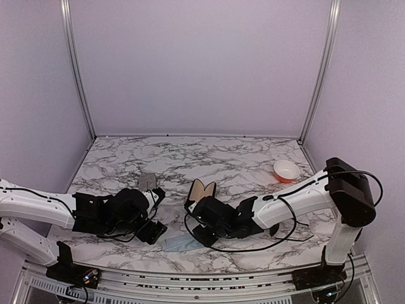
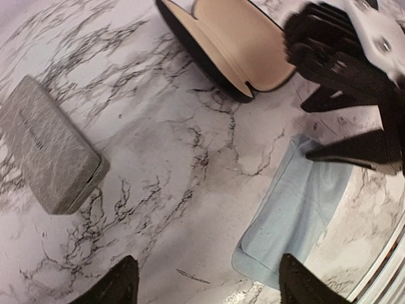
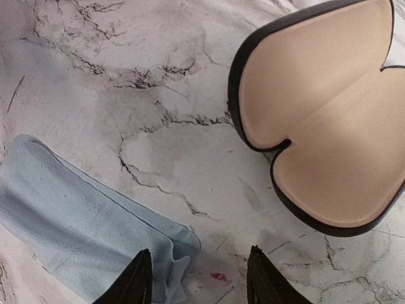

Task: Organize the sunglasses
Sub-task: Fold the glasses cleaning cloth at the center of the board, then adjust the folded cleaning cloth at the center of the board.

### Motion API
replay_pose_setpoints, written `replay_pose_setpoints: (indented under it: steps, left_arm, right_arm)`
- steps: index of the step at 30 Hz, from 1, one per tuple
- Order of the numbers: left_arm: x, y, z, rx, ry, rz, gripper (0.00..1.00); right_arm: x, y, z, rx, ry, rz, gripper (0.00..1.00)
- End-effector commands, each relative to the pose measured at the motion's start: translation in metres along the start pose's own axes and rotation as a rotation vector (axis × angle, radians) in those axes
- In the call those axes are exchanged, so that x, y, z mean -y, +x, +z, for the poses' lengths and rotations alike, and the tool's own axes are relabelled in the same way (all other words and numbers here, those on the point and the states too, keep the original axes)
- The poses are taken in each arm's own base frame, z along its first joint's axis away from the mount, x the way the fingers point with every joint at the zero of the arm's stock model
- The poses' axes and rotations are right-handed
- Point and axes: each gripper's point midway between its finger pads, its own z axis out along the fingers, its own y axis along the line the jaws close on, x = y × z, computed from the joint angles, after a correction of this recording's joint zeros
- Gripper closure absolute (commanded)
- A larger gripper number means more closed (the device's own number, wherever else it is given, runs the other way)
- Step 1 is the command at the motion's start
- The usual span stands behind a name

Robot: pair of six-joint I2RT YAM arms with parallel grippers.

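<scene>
Dark sunglasses lie on the table's right side, partly hidden by my right arm. A glossy black oval case (image 1: 202, 189) lies open and empty with its tan lining up; it also shows in the left wrist view (image 2: 234, 44) and the right wrist view (image 3: 329, 120). My left gripper (image 1: 157, 214) (image 2: 207, 266) is open and empty, low over bare marble between the grey case and the cloth. My right gripper (image 1: 193, 221) (image 3: 199, 253) is open and empty, its left finger over the edge of a light blue cloth (image 3: 82, 221), just in front of the open case.
A grey rectangular case (image 1: 147, 182) (image 2: 47, 152) lies shut behind my left gripper. The folded blue cloth (image 1: 179, 240) (image 2: 297, 209) lies near the table's front edge between the grippers. An orange and white bowl (image 1: 286, 170) sits at the back right.
</scene>
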Motion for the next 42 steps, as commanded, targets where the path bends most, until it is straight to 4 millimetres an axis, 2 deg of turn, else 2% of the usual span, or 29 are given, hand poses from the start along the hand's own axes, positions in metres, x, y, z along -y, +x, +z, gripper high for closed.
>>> replay_pose_setpoints:
  steps: [1, 8, 13, 18, 25, 28, 32, 38, 39, 40, 42]
  left_arm:
    - [-0.038, -0.004, -0.017, 0.077, -0.167, -0.039, 0.02]
    - [-0.086, -0.019, -0.058, 0.287, -0.357, -0.15, 0.01]
    - [-0.081, -0.02, -0.069, 0.376, -0.261, -0.164, 0.01]
    - [-0.063, -0.024, -0.068, 0.376, -0.161, -0.136, 0.04]
    - [-0.019, -0.021, -0.057, 0.307, -0.024, -0.014, 0.13]
    - [0.002, -0.013, -0.051, 0.266, 0.02, 0.074, 0.17]
    - [0.03, -0.001, -0.045, 0.228, 0.09, 0.181, 0.28]
    - [0.073, 0.021, -0.04, 0.21, 0.178, 0.369, 0.33]
    - [0.076, 0.023, -0.038, 0.201, 0.181, 0.382, 0.36]
    - [0.075, 0.022, -0.035, 0.197, 0.164, 0.377, 0.43]
    - [0.069, 0.019, -0.029, 0.193, 0.124, 0.317, 0.48]
  right_arm:
    - [0.002, -0.029, -0.023, 0.083, 0.016, 0.022, 0.47]
    - [0.011, -0.034, -0.036, 0.109, 0.055, 0.028, 0.35]
    - [0.019, -0.034, -0.046, 0.126, 0.076, 0.044, 0.28]
    - [0.028, -0.032, -0.059, 0.145, 0.099, 0.072, 0.23]
    - [0.046, -0.023, -0.084, 0.2, 0.121, 0.096, 0.23]
    - [0.056, -0.021, -0.096, 0.225, 0.124, 0.101, 0.23]
    - [0.067, -0.015, -0.103, 0.227, 0.106, 0.142, 0.26]
    - [0.057, -0.01, -0.106, 0.261, -0.048, 0.254, 0.31]
    - [0.053, -0.009, -0.106, 0.263, -0.076, 0.268, 0.33]
    - [0.048, -0.008, -0.105, 0.265, -0.11, 0.277, 0.35]
    - [0.037, -0.007, -0.102, 0.258, -0.171, 0.288, 0.37]
